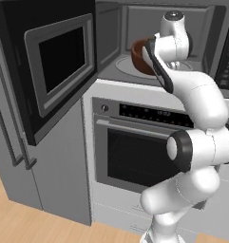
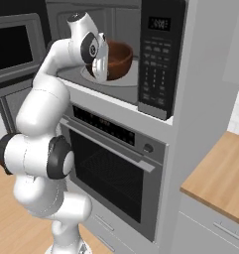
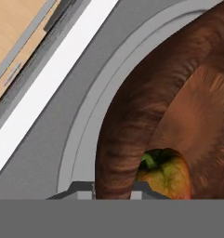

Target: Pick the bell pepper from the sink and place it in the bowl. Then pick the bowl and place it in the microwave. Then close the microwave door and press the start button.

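Observation:
The reddish-brown bowl [image 1: 138,57] [image 2: 119,58] [image 3: 132,125] is inside the open microwave [image 1: 135,21] [image 2: 116,20], over the round glass turntable [image 1: 125,68] [image 3: 81,135]. I cannot tell whether it rests on the turntable or hangs just above it. The red-orange bell pepper [image 3: 168,175] with its green stem lies in the bowl. My gripper [image 3: 112,189] [image 2: 104,69] is shut on the bowl's near rim, one finger inside and one outside. The microwave door [image 1: 54,66] [image 2: 12,47] stands swung wide open to the left.
The dark button panel [image 2: 158,64] sits right of the cavity. Below the microwave is an oven [image 1: 144,147] [image 2: 111,163] with a bar handle. A grey fridge [image 1: 11,118] stands at the left, and a wooden counter [image 2: 220,173] at the right.

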You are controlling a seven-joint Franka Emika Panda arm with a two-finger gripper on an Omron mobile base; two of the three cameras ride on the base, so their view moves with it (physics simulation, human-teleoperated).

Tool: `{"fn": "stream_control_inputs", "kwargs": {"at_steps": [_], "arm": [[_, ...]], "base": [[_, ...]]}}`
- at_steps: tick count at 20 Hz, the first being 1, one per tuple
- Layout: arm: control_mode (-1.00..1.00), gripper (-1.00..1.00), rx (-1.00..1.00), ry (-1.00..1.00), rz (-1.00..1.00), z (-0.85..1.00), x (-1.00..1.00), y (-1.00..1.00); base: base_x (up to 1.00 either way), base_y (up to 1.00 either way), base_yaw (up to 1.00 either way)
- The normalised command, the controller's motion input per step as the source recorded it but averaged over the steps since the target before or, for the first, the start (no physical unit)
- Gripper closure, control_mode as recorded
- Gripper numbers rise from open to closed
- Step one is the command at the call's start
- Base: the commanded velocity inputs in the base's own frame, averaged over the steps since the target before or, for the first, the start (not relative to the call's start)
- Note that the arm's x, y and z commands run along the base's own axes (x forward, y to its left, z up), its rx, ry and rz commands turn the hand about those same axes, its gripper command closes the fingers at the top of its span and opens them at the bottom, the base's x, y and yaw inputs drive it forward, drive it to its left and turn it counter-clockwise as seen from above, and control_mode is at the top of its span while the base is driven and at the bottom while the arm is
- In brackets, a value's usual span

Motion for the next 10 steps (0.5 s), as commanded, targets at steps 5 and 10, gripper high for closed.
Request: {"fn": "stream_control_inputs", "kwargs": {"at_steps": [5, 10], "arm": [[-1.0, 1.0, 0.0, 0.06, 0.0, -0.18, 0.28, -0.08], [-1.0, 1.0, 0.0, 0.01, 0.0, -0.16, 0.25, -0.11]], "base": [[0.0, 0.0, 0.0], [0.0, 0.0, 0.0]]}}
